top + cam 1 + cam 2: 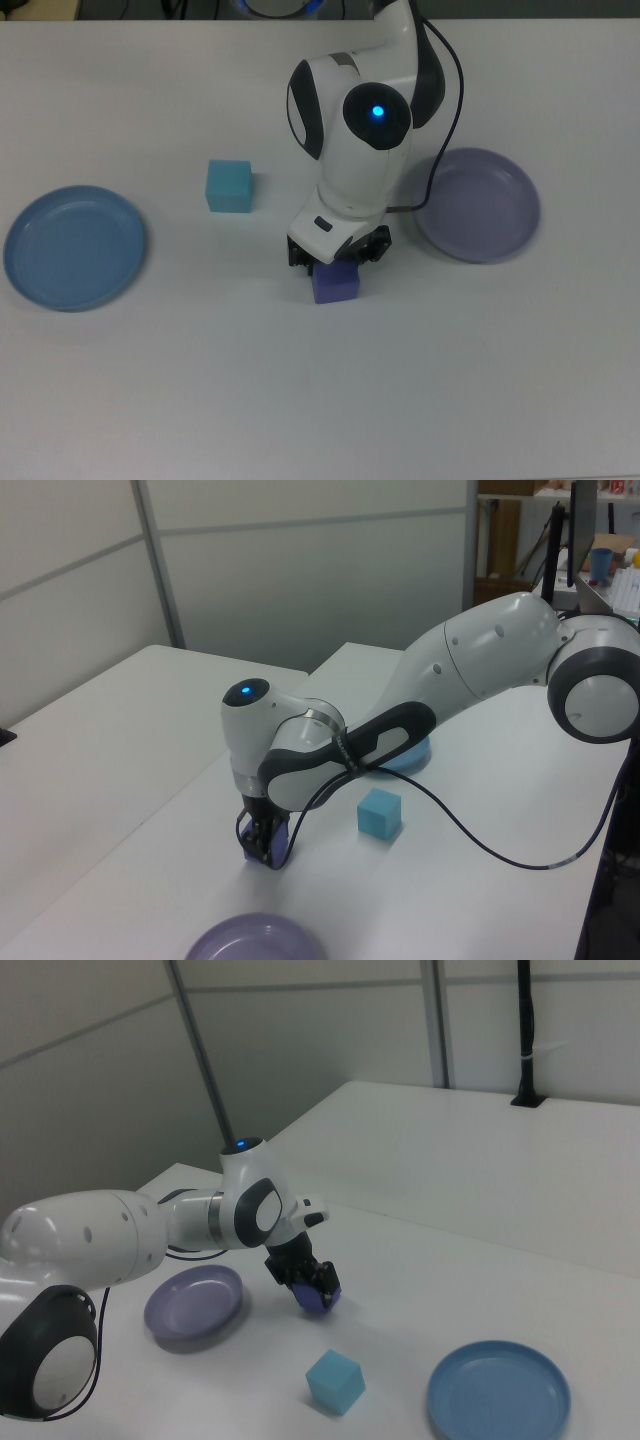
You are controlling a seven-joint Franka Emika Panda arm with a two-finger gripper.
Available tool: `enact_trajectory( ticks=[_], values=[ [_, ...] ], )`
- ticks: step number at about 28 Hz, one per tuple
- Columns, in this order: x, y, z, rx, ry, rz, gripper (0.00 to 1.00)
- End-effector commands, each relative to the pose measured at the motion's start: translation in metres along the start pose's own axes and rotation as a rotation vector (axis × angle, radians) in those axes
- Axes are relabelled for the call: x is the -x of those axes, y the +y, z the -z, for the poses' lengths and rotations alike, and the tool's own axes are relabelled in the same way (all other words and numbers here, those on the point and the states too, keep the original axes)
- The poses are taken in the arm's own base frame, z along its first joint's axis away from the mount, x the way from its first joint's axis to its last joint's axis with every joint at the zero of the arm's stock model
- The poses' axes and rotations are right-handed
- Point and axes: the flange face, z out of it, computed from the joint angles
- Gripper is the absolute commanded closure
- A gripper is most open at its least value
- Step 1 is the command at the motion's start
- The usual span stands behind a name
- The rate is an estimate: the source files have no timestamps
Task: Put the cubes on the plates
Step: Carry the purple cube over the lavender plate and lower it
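claw (pixel 335 256) lowered over the indigo cube (pixel 334 283) on the counter (pixel 320 400), fingers straddling it, apparently closed on it; lavender plate (pixel 478 204) lies just to the top view's right, the nearer plate

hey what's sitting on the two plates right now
Nothing: the blue plate and the lavender plate both show bare insides. The cyan cube and indigo cube sit on the table; no plate area is hidden.

Arm shell (pixel 360 120): glossy white plastic, dark smooth joint bands. Table (pixel 200 380): matt, smooth, off-white. Beside the arm, cyan cube (pixel 229 186) and indigo cube (pixel 335 283) matt; blue plate (pixel 72 246), lavender plate (pixel 480 205) smooth, faint sheen.
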Motion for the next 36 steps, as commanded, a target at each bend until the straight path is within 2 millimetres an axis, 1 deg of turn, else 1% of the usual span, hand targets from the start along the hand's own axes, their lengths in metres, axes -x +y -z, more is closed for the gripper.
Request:
enact_trajectory(
  ticks=[1, 2, 3, 4, 7, 8, 12, 13, 16, 17, 18, 20, 22, 24, 25, 28, 29, 31, 32, 33, 34, 36],
  values=[
    [0.002, -0.01, 0.02, -0.03, -0.004, -0.03, 0.67],
    [0.004, -0.016, 0.026, -0.036, -0.015, -0.019, 0.65],
    [0.01, -0.029, 0.035, -0.046, -0.047, -0.005, 0.59],
    [0.013, -0.037, 0.042, -0.051, -0.06, 0.007, 0.58],
    [0.023, -0.062, 0.066, -0.065, -0.077, 0.061, 0.59],
    [0.03, -0.078, 0.076, -0.071, -0.092, 0.095, 0.6],
    [0.044, -0.111, 0.099, -0.083, -0.111, 0.15, 0.6],
    [0.051, -0.125, 0.103, -0.085, -0.127, 0.174, 0.6],
    [0.062, -0.157, 0.105, -0.078, -0.131, 0.228, 0.6],
    [0.065, -0.168, 0.103, -0.072, -0.132, 0.246, 0.6],
    [0.072, -0.189, 0.1, -0.065, -0.133, 0.281, 0.6],
    [0.08, -0.206, 0.093, -0.039, -0.137, 0.307, 0.6],
    [0.083, -0.213, 0.088, -0.006, -0.132, 0.302, 0.6],
    [0.083, -0.213, 0.083, 0.027, -0.123, 0.276, 0.58],
    [0.083, -0.212, 0.082, 0.031, -0.123, 0.274, 0.54],
    [0.083, -0.212, 0.081, 0.036, -0.124, 0.276, 0.33],
    [0.084, -0.212, 0.079, 0.043, -0.125, 0.283, 0.22],
    [0.084, -0.211, 0.076, 0.057, -0.124, 0.291, 0.18],
    [0.085, -0.21, 0.075, 0.066, -0.123, 0.295, 0.14],
    [0.087, -0.211, 0.072, 0.077, -0.126, 0.304, 0.08],
    [0.092, -0.212, 0.064, 0.101, -0.136, 0.32, 0.0],
    [0.097, -0.216, 0.064, 0.112, -0.141, 0.335, 0.0]
  ],
)
